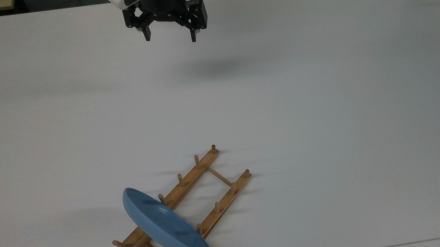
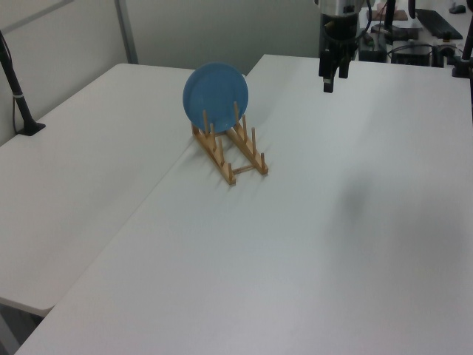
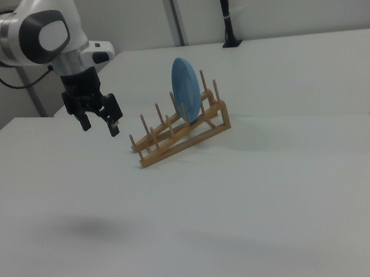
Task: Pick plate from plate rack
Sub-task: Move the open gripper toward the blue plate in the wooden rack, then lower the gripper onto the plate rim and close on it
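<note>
A light-blue plate (image 1: 161,224) (image 2: 215,92) (image 3: 185,89) stands on edge between the pegs at one end of a light-brown wooden plate rack (image 1: 209,179) (image 2: 236,159) (image 3: 171,138). My gripper (image 1: 170,39) (image 2: 328,78) (image 3: 100,127) hangs open and empty well above the white table, far from the rack, near the top edge of the top view. In the right view it sits to the left of the rack.
The rack sits near the seam where two white tables (image 2: 355,222) meet. A black post (image 3: 224,7) stands at the far table's back edge, seen at the left view's left. Equipment and cables (image 2: 421,33) lie behind the arm.
</note>
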